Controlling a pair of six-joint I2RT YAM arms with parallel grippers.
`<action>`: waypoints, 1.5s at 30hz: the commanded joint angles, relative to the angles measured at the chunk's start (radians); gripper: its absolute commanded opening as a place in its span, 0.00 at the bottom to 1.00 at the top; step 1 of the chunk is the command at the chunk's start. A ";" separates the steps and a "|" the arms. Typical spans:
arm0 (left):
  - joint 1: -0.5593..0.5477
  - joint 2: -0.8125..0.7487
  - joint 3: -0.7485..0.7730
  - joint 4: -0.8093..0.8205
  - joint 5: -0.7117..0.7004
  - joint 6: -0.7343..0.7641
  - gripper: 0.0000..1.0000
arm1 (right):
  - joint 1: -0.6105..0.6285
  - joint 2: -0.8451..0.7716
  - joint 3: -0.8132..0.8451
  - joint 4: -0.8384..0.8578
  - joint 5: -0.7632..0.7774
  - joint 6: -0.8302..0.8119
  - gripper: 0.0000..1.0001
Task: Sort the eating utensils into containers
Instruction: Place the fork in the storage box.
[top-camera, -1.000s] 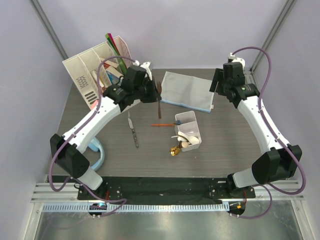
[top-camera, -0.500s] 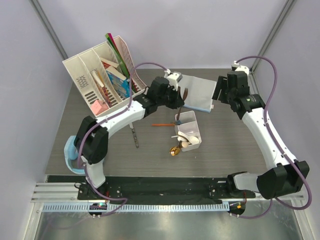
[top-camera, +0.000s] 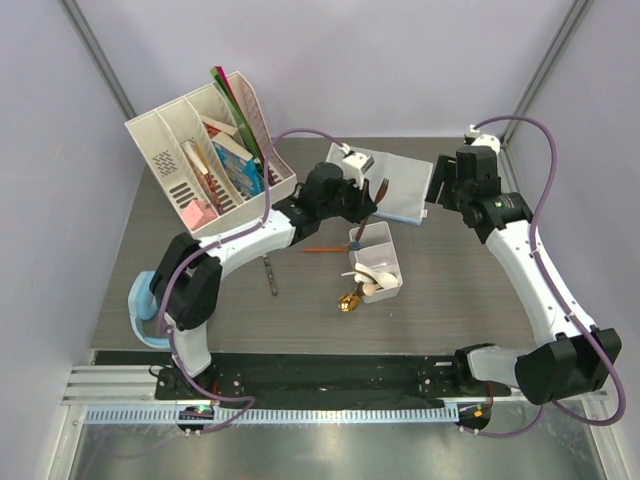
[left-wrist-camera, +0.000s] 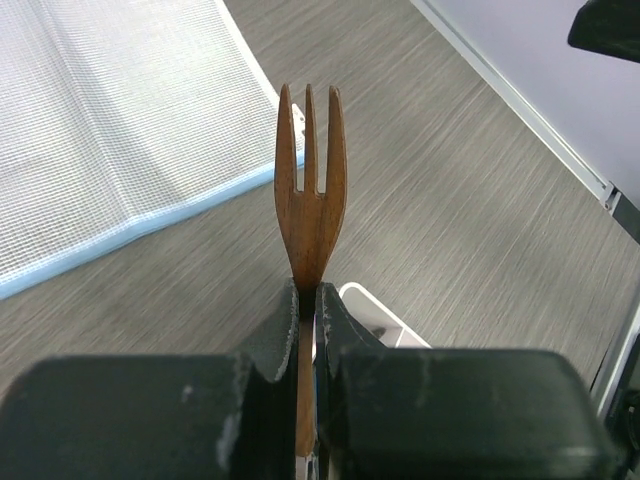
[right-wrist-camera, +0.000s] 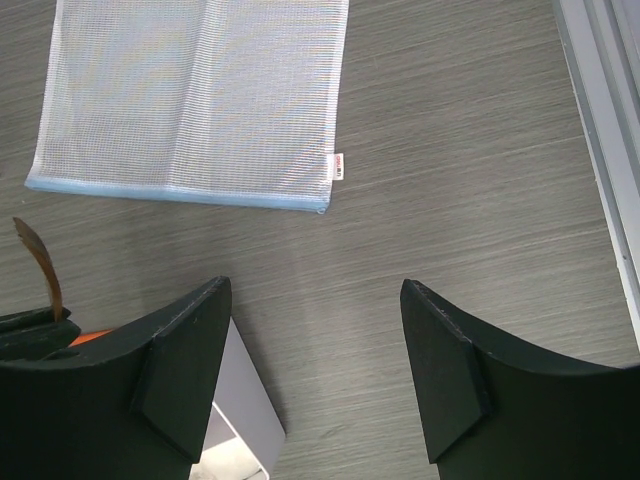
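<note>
One fork (left-wrist-camera: 309, 200) within left end effector (left-wrist-camera: 307, 298)

Bright, even overhead light falls on the grey table (top-camera: 450, 300) with only soft shadows, while in the left wrist view the wooden fork (left-wrist-camera: 310, 190) reads sharp and the near fingers (left-wrist-camera: 285, 328) blur.

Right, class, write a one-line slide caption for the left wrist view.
Close-up: the left gripper shut on a wooden fork, tines pointing away; white box close by, mesh cloth beyond.
</note>
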 joint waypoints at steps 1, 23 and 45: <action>-0.008 -0.060 -0.042 0.114 -0.022 0.024 0.00 | -0.002 -0.024 0.000 0.017 -0.002 0.008 0.73; -0.069 -0.084 -0.221 0.368 -0.009 0.028 0.00 | -0.002 -0.088 -0.083 0.072 0.025 -0.013 0.73; -0.067 -0.209 -0.362 0.236 -0.137 0.024 0.29 | -0.002 -0.117 -0.106 0.060 0.008 0.028 0.73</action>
